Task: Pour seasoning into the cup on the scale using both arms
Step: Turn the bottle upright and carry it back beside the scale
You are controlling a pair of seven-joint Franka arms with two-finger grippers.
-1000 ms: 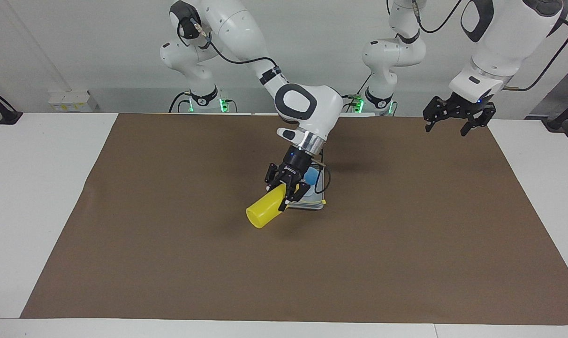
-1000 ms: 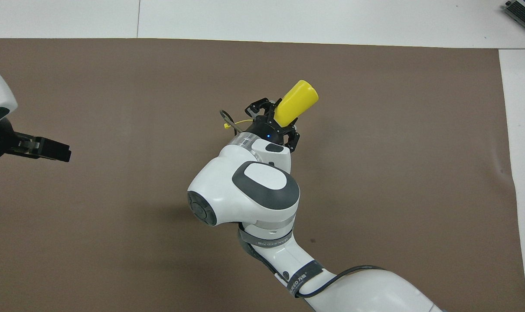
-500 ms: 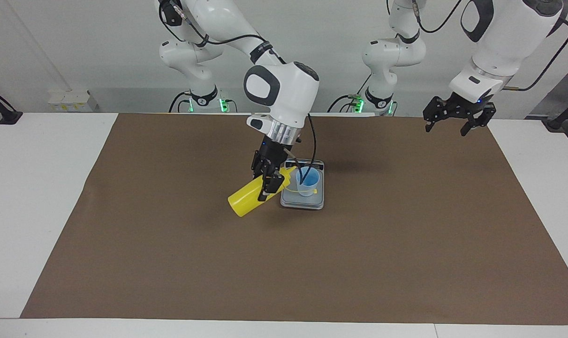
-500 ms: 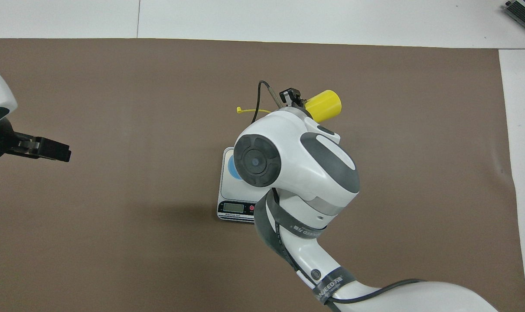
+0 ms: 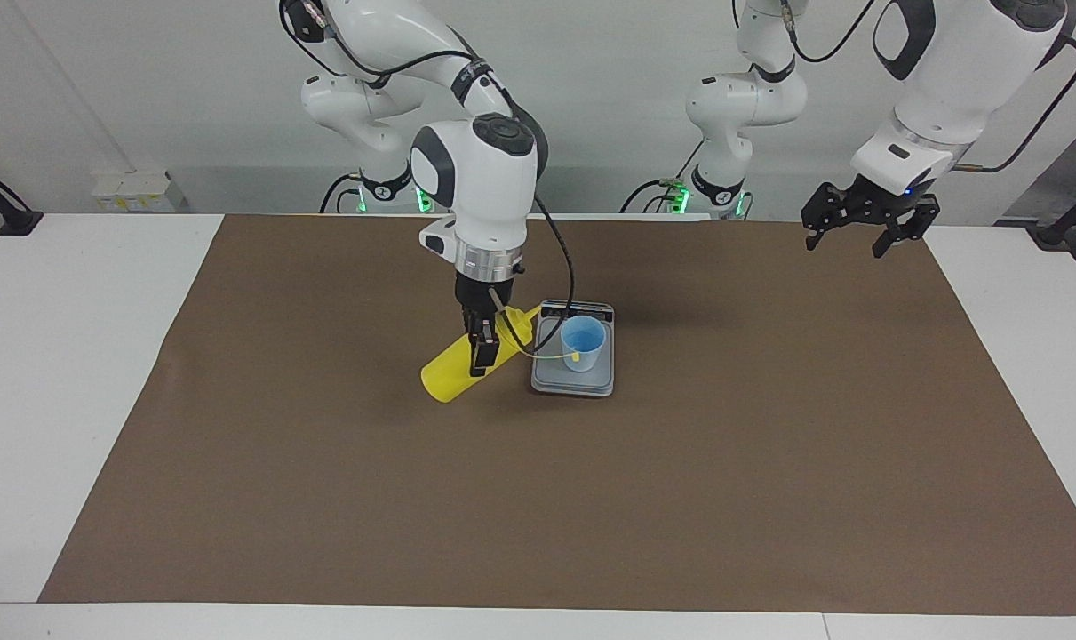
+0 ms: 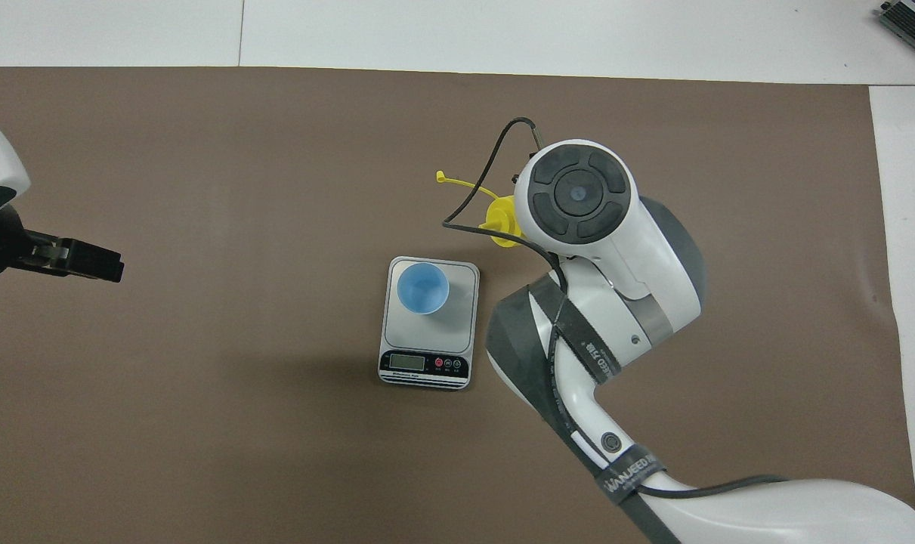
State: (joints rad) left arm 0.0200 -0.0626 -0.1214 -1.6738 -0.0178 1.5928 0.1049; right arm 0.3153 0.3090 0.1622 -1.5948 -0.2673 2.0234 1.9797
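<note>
facing view: right gripper (image 5: 482, 348) clamps the tilted seasoning (image 5: 466, 363) beside the scale (image 5: 573, 378) mid-worktop; its dangling cap could snag the cup (image 5: 583, 342). left gripper (image 5: 862, 227) waits spread, empty. overhead view: nozzle (image 6: 502, 221) lies off the cup (image 6: 423, 288); pouring would spill.

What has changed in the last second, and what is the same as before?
The right gripper, shut on the seasoning bottle throughout, swung away from over the cup and scale toward the right arm's end of the table, turning the tilted bottle more upright. Its nozzle is now beside the scale, and the cup is uncovered. The cup, the scale and the waiting left gripper stayed in place.
</note>
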